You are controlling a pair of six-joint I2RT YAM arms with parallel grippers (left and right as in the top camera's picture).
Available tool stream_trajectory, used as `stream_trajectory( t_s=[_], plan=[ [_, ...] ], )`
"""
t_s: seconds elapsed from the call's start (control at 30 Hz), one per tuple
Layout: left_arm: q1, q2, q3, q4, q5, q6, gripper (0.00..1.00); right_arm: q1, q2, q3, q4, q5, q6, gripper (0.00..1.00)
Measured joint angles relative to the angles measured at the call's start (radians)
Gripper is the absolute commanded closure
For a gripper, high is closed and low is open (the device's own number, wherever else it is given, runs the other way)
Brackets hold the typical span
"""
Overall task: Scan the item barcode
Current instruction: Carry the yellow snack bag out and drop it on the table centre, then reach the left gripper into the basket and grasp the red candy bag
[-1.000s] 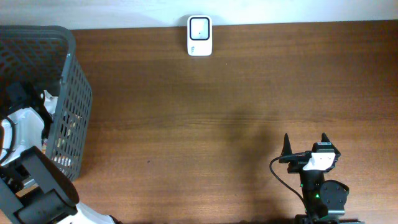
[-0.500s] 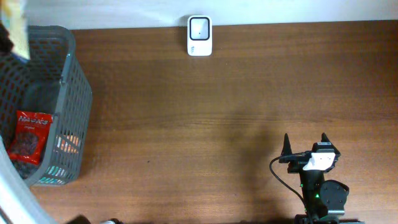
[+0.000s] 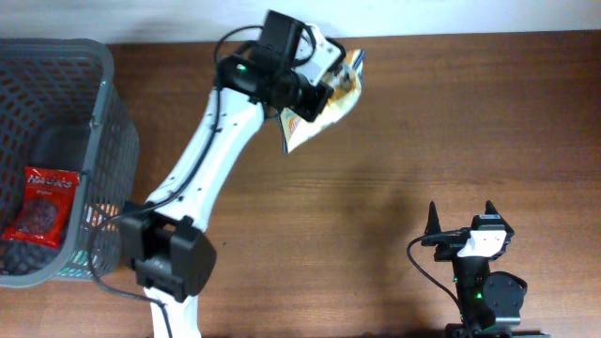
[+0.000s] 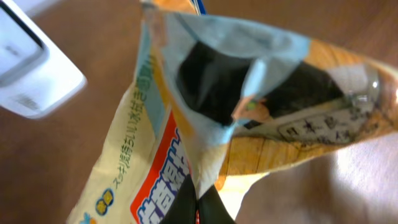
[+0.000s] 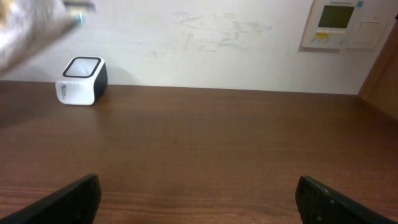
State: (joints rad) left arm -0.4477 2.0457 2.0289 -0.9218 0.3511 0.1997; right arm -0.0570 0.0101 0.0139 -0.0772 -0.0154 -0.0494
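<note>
While the left gripper [image 4: 198, 210] is pinched shut on a fold of a yellow-and-orange snack bag [image 4: 155, 143], the bag hangs in the air over the far side of the counter [image 3: 423, 141], close to the white barcode scanner [image 4: 28, 68]. To do this step well, I'd say the arm should turn the bag until its barcode faces the scanner window, flat and steady rather than crumpled. Where that barcode sits I cannot tell. The right gripper [image 3: 462, 218] rests wide open and empty at the near edge.
</note>
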Motion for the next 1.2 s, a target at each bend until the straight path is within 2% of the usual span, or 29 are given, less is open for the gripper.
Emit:
stream_trajectory(
  t_s=[0.07,0.1,0.13,0.17,0.23,0.33,0.43,0.5,0.53,0.63,0.7,0.73,0.8,0.9,0.93,1.0,1.03,1.07,1.2],
  plan=[
    [-0.061,0.05,0.0,-0.063,-0.017,0.018,1.0,0.0,0.0,0.0,0.0,0.0,0.0,0.02],
    [-0.082,0.056,0.0,-0.058,-0.019,0.018,0.95,0.0,0.0,0.0,0.0,0.0,0.0,0.02],
    [-0.109,0.064,0.0,-0.034,-0.02,0.019,0.75,0.0,0.0,0.0,0.0,0.0,0.0,0.02],
    [-0.139,0.073,0.0,-0.018,-0.019,0.023,0.13,0.0,0.0,0.0,0.0,0.0,0.0,0.02],
    [-0.174,0.075,0.0,-0.016,-0.037,0.029,0.0,0.0,0.0,0.0,0.0,0.0,0.0,0.02],
    [-0.168,0.076,0.051,-0.084,-0.053,0.011,0.01,0.0,0.0,0.0,0.0,0.0,0.0,0.02],
    [-0.084,0.035,0.334,-0.228,-0.053,-0.044,0.01,0.0,0.0,0.0,0.0,0.0,0.0,0.02],
    [0.064,-0.047,0.505,-0.338,-0.047,-0.096,0.01,0.0,0.0,0.0,0.0,0.0,0.0,0.02],
    [0.203,-0.118,0.552,-0.369,-0.05,-0.137,0.01,0.0,0.0,0.0,0.0,0.0,0.0,0.02],
    [0.628,-0.302,0.594,-0.509,-0.061,-0.274,0.01,0.0,0.001,0.0,0.0,0.0,0.0,0.02],
    [0.785,-0.315,0.593,-0.578,-0.073,-0.306,0.01,0.0,0.0,0.0,0.0,0.0,0.0,0.02],
    [0.867,-0.307,0.57,-0.589,-0.092,-0.338,0.01,0.0,0.0,0.0,0.0,0.0,0.0,0.02],
    [1.01,-0.275,0.457,-0.596,-0.208,-0.486,0.01,0.0,0.0,0.0,0.0,0.0,0.0,0.01],
    [1.066,-0.245,0.26,-0.558,-0.392,-0.623,0.01,0.0,0.0,0.0,0.0,0.0,0.0,0.02],
    [1.072,-0.225,0.173,-0.487,-0.445,-0.654,0.02,0.0,0.0,0.0,0.0,0.0,0.0,0.02],
    [1.071,-0.213,0.024,-0.308,-0.468,-0.665,0.16,0.0,0.001,0.0,0.0,0.0,0.0,0.02],
    [1.071,-0.187,-0.079,-0.25,-0.479,-0.634,0.18,0.0,0.001,0.0,0.0,0.0,0.0,0.02],
    [1.071,-0.164,-0.119,-0.225,-0.484,-0.593,0.14,0.0,0.001,0.0,0.0,0.0,0.0,0.02],
    [1.071,-0.063,-0.19,-0.221,-0.499,-0.291,0.1,0.0,0.001,0.0,0.0,0.0,0.0,0.02]
  ],
)
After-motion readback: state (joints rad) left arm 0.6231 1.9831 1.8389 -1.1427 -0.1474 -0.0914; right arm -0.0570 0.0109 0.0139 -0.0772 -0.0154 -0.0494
